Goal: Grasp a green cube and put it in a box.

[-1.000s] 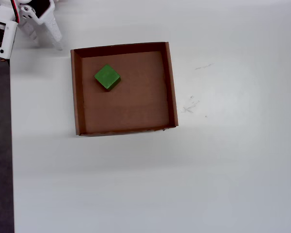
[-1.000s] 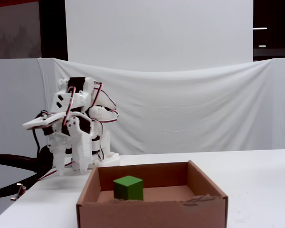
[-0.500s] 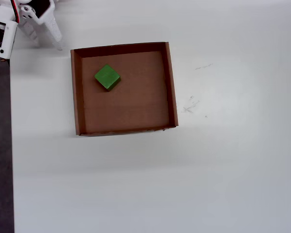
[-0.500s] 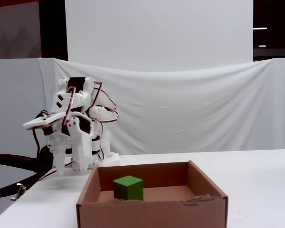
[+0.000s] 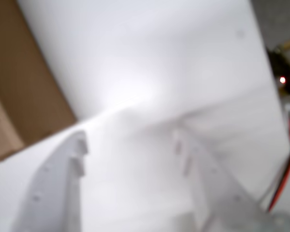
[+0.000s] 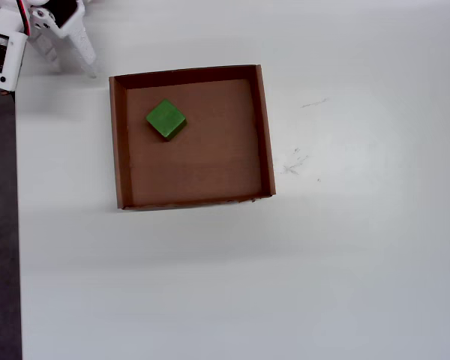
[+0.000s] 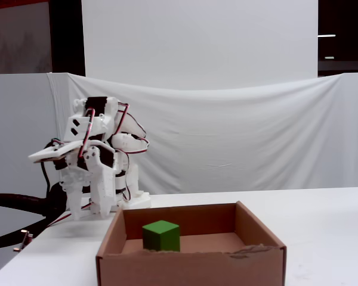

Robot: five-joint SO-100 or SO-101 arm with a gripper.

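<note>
Green cube [image 6: 166,119] is sitting inside the box [image 6: 265,135], toward its upper-left in the overhead view; the blurred wrist view is missing it, showing only the spread, empty gripper [image 5: 128,145] over the white table [image 5: 150,63]. The folded arm [image 7: 95,167] is resting well apart from the cube, before white drapes [image 7: 238,137].
</note>
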